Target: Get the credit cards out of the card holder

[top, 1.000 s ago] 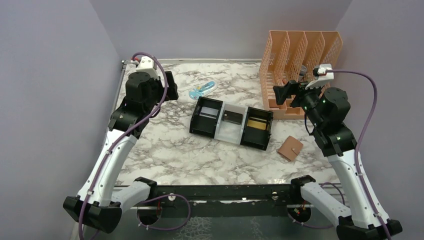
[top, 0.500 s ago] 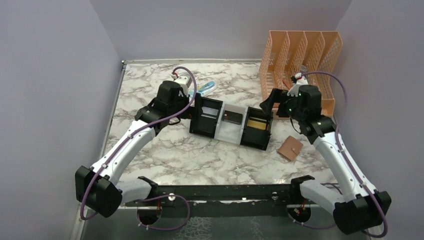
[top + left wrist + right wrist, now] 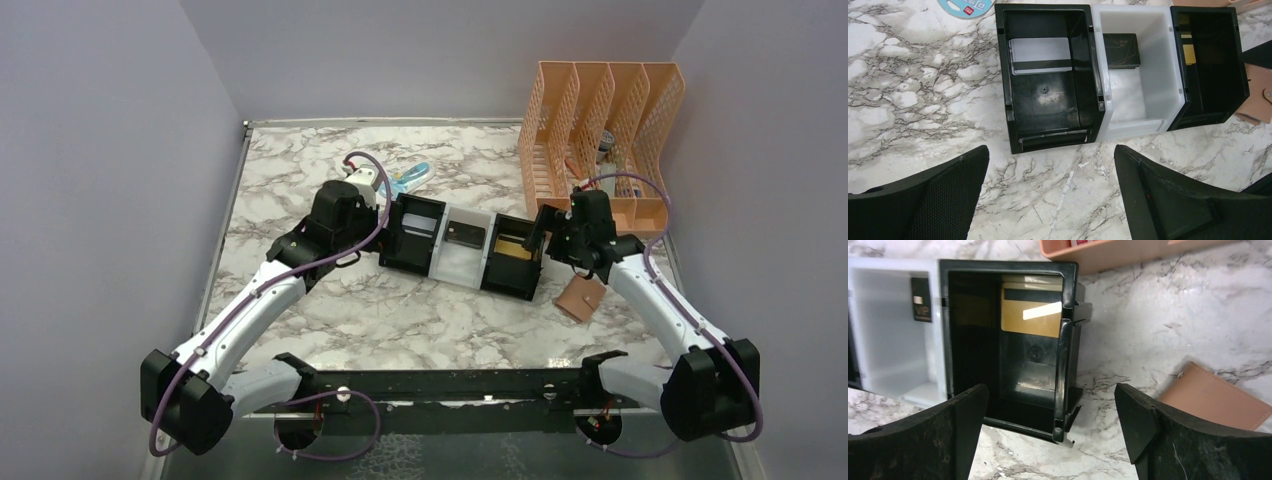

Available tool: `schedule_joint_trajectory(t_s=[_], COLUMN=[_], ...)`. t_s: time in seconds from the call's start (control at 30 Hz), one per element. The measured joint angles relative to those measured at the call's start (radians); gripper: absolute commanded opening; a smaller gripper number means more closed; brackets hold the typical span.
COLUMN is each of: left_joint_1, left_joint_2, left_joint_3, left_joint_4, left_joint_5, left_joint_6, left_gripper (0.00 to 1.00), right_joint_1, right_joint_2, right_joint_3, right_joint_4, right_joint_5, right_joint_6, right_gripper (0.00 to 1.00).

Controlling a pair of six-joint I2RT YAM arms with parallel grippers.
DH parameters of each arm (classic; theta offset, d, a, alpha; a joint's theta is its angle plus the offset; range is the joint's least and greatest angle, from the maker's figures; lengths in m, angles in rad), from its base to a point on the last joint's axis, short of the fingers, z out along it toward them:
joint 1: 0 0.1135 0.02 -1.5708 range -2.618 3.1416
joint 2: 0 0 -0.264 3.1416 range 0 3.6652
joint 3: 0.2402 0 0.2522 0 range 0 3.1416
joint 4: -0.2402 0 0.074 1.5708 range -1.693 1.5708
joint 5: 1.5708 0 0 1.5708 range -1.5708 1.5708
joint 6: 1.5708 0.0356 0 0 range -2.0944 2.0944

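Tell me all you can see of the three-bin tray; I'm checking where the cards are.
The tray is a hard-plastic-looking row of three open-topped bins, black, white, black, resting slightly askew on the marble table. One black bin holds a silvery card, the white one a dark card, the other black bin a gold card with a dark stripe. The tan card holder lies shut near that last bin, not touching it.

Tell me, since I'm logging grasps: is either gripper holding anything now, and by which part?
Nothing is held. The left gripper and the right gripper are both open near the tray, with nothing between their fingers.
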Motion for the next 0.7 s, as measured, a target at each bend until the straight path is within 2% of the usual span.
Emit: schedule_joint_trajectory(t_s=[0.2,0.4,0.7], left_joint_1=[0.000,0.000,-0.001], left_joint_2=[-0.005,-0.024,-0.086], left_joint_3=[-0.003,-0.015,-0.042], left_joint_4=[0.033,0.041,0.044], left_joint_5=[-0.001,-0.028,-0.105], left_joint_6=[-0.009,-0.011,-0.026], left_gripper=[0.99,0.99,0.99], right_joint_1=[-0.002,-0.002,0.006], right_joint_2=[0.117,0.204,0.325], right_joint_3=[-0.016,-0.017,0.017], right_joint_4=[0.035,0.120,0.154], right_joint_5=[-0.073,-0.252,-0.430], right_joint_6=[0.005,-0.040,-0.082], right_gripper=[0.99,0.96,0.95])
